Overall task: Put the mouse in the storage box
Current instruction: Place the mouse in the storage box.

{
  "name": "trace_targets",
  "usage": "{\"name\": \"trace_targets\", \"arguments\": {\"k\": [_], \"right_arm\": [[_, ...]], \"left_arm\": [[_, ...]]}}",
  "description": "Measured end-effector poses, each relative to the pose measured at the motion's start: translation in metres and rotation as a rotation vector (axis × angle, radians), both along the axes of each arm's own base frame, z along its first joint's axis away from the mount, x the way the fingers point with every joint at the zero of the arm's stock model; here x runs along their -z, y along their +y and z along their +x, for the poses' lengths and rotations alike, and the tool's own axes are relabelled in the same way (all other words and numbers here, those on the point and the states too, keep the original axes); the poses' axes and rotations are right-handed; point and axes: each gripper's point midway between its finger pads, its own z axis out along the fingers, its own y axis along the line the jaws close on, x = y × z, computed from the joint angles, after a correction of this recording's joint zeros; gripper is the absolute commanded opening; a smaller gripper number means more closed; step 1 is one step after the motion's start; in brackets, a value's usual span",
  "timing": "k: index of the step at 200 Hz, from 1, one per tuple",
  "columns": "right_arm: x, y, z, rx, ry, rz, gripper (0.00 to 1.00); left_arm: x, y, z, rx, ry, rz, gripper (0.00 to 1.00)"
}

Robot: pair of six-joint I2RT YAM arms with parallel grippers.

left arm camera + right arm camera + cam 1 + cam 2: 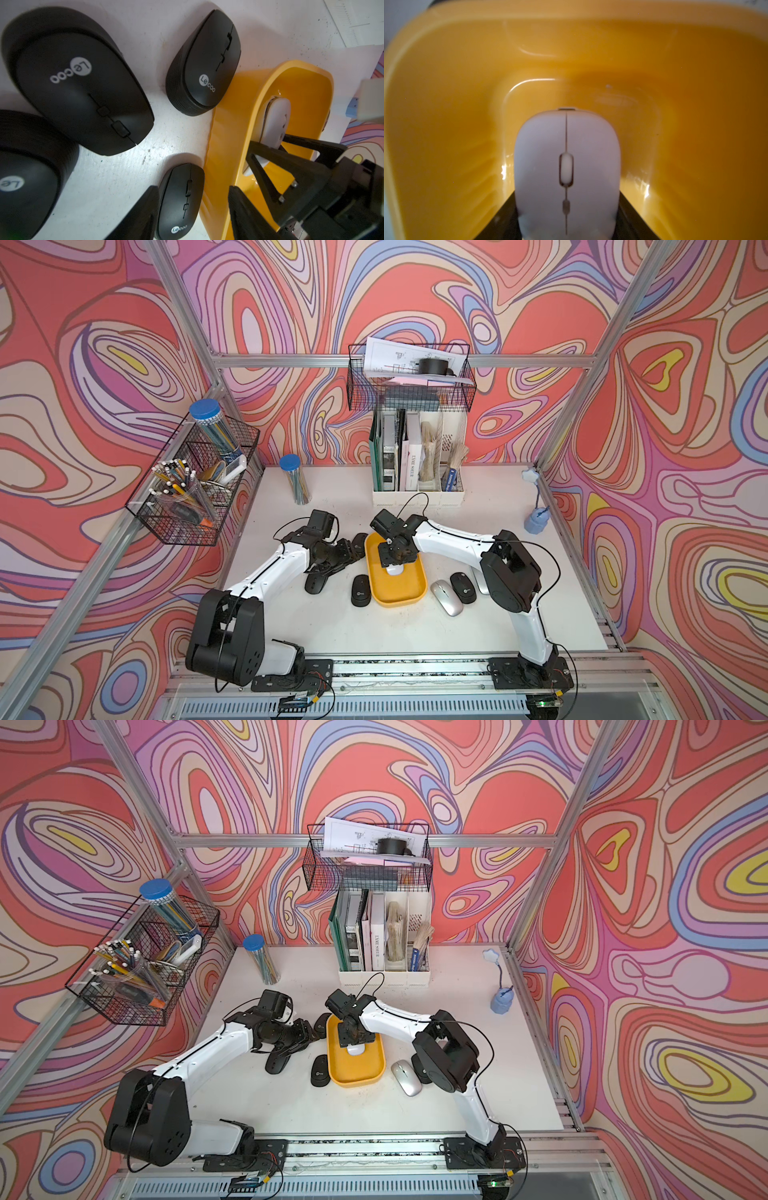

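**White mouse in the box, right fingers clamped on it**

White mouse (pixel 566 166) is inside the yellow storage box (pixel 446 104), about midway along it, wheel side up. Right gripper (pixel 568 224) fingers (pixel 504 220) pinch its two sides. Can't tell if it touches the box floor.

Left gripper (pixel 193 187) is just beside the box, fingers spread, gripping nothing. A black mouse (pixel 180 207) lies on the tabletop (pixel 104 176) between them.

Silver mouse (pixel 446 597) lies right of the box.
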Motion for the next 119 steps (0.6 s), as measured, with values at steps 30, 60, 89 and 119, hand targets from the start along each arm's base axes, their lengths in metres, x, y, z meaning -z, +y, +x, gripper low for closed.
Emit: {"name": "trace_targets", "arguments": {"k": [30,60,89,119], "right_arm": [[0.003,-0.013,0.011,0.036,-0.006,-0.012,0.57],[0.009,-0.025,0.015,0.054,0.0,-0.033,0.57],[0.011,-0.031,0.016,0.065,-0.004,-0.051,0.57],[0.022,-0.043,0.011,0.093,0.01,-0.088,0.57]], "left_arm": [[-0.003,-0.001,0.0,0.003,-0.008,-0.009,0.6],[-0.003,-0.002,-0.001,0.006,-0.006,-0.015,0.6],[-0.004,-0.003,-0.001,0.007,-0.006,-0.019,0.6],[-0.004,-0.003,-0.001,0.009,-0.005,-0.022,0.6]]}}
